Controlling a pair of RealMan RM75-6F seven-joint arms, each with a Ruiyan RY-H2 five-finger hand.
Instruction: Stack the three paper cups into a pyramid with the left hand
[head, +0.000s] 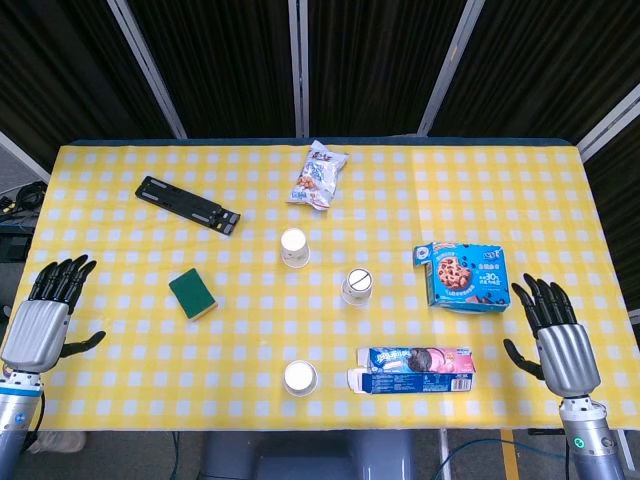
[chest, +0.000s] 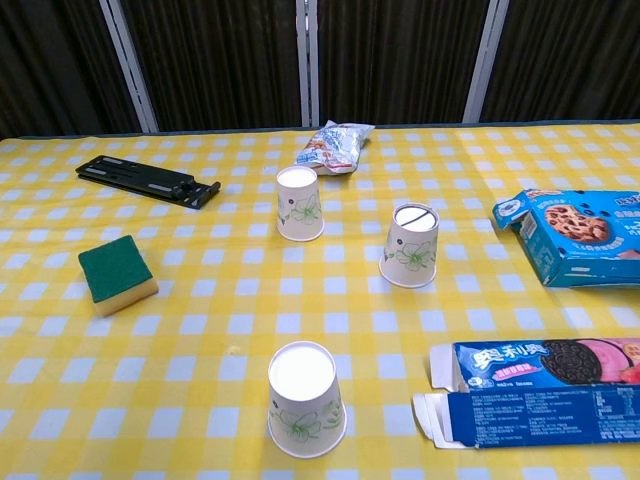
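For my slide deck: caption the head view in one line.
Three upside-down paper cups stand apart on the checked table, both hands open at its edges.

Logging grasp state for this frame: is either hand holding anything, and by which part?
Nothing is held. The left hand and right hand are both open at the table's edges, away from the paper cups.

The blue cookie box (head: 461, 279) on the right has "30%" printed on it in the head view. The long blue and pink cookie box (chest: 545, 362) near the front has big white Chinese letters on it. The other writing is too small to read.
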